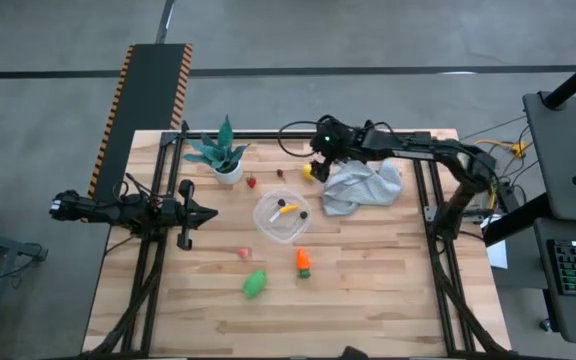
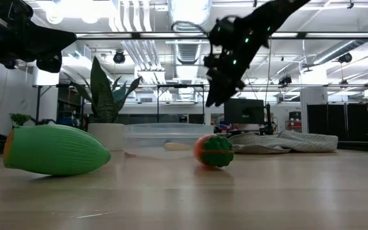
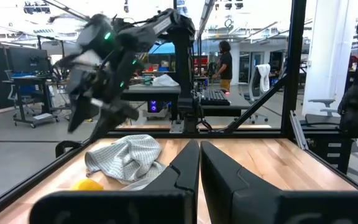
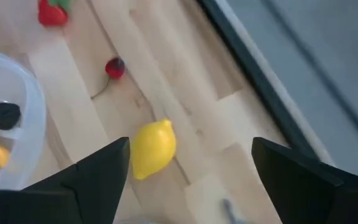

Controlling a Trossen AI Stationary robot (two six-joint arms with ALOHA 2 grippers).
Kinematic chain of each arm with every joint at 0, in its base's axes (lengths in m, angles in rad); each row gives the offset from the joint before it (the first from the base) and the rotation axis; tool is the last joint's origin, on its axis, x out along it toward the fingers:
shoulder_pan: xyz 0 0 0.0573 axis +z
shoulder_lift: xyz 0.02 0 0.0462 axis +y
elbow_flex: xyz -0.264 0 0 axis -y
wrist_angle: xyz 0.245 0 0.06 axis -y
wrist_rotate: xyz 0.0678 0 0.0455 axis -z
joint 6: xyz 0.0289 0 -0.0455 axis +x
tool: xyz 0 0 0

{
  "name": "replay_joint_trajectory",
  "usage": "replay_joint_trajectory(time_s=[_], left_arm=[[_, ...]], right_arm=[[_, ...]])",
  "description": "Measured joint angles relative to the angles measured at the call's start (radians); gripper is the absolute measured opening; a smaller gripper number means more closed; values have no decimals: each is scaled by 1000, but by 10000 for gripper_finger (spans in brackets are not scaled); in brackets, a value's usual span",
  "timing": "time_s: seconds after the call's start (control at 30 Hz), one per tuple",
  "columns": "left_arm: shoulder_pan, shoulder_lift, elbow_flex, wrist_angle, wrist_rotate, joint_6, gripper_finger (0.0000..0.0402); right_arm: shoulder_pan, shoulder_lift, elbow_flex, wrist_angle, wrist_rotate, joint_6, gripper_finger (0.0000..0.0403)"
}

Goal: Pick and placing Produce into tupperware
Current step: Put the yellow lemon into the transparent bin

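Note:
The clear round tupperware stands mid-table with a yellow piece, a white stick and two dark pieces in it. Loose produce lies around it: a yellow lemon, a dark red cherry, a red strawberry, a pink piece, an orange piece and a green piece. My right gripper hangs open above the table's far side, slanting down over the lemon, which lies nearer one finger, clear of both. My left gripper waits shut left of the tub, above the table.
A crumpled grey-blue cloth lies right of the lemon, under my right arm. A teal-leaved plant in a white pot stands at the far left. A black frame rail runs along the far edge behind the lemon.

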Motion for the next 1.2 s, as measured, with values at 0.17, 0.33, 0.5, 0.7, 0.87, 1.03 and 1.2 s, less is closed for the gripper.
replay_joint_trajectory(time_s=[0.17, 0.33, 0.5, 0.7, 0.87, 1.03, 1.2], left_arm=[[0, 4, 0, 0, 0, 0, 0], [0, 4, 0, 0, 0, -3, 0], [0, 4, 0, 0, 0, -4, 0], [0, 4, 0, 0, 0, -6, 0], [0, 5, 0, 0, 0, -6, 0], [0, 3, 0, -1, 0, -6, 0], [0, 4, 0, 0, 0, -8, 0]], right_arm=[[-14, 121, 48, 10, -21, 58, 329], [-11, 196, 108, 13, -25, 108, 329], [-11, 232, 132, 12, -39, 165, 329], [-11, 261, 129, 7, -44, 181, 329], [-11, 283, 127, 4, -47, 192, 329], [-11, 304, 126, -8, -46, 192, 329], [-11, 308, 120, -14, -46, 192, 329]])
